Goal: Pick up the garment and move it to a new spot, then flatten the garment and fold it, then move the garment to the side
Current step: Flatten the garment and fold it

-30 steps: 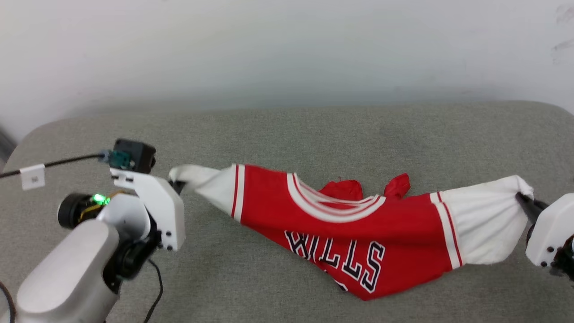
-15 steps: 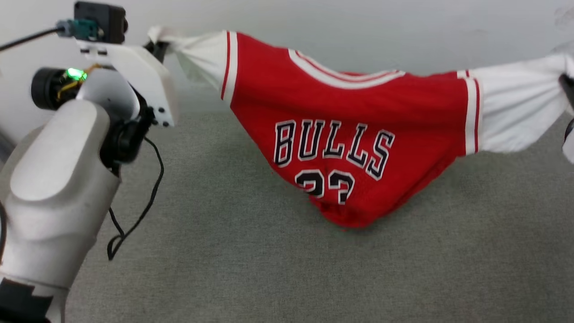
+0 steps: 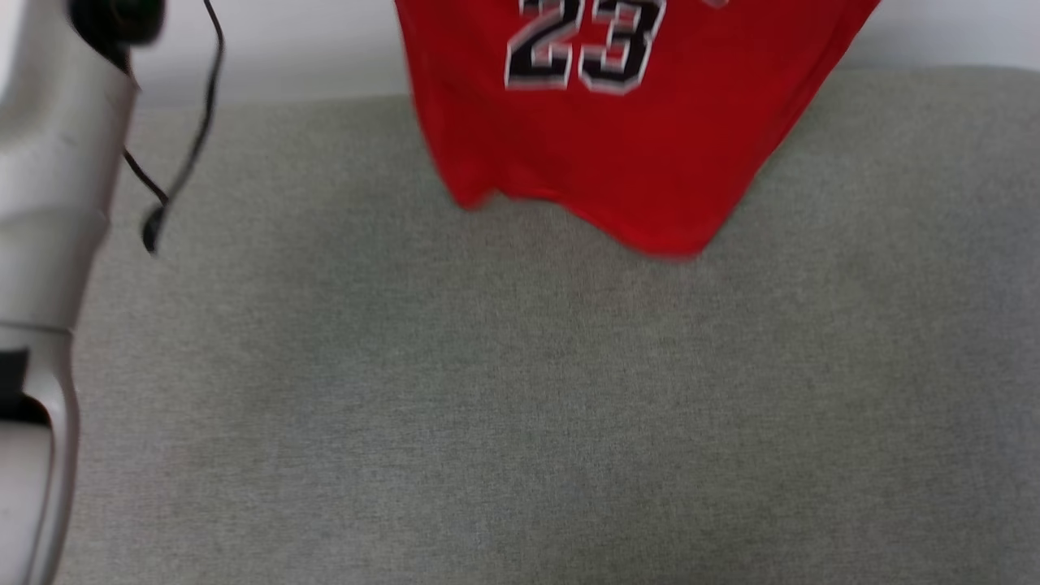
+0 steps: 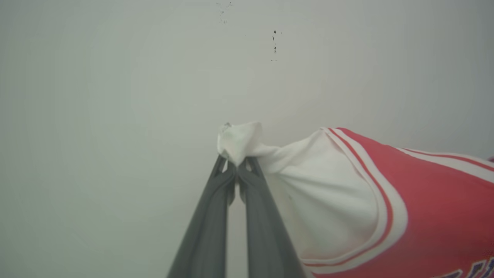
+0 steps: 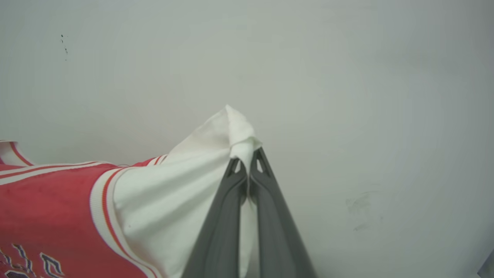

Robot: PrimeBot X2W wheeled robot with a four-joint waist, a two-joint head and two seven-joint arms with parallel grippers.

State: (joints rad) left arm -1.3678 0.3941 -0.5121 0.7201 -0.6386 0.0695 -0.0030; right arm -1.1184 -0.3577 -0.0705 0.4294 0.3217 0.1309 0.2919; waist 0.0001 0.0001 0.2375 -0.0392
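The garment point(image 3: 617, 138) is a red jersey with a black, white-outlined number 23, hanging in the air with its hem above the grey cushion point(image 3: 520, 390); its upper part runs off the head view's top edge. In the left wrist view my left gripper point(image 4: 236, 164) is shut on the tip of one white sleeve point(image 4: 320, 200), before a pale wall. In the right wrist view my right gripper point(image 5: 247, 164) is shut on the tip of the other white sleeve point(image 5: 173, 200). The red body point(image 5: 46, 208) stretches between the two.
My pale left arm point(image 3: 41, 203) rises along the head view's left edge, with a black cable point(image 3: 175, 162) dangling beside it. A pale wall point(image 3: 284, 49) stands behind the wide grey cushion.
Both grippers have lifted the jersey higher: it went from lying on the cushion to hanging in the air, and the sleeves and grippers have left the head view's top.
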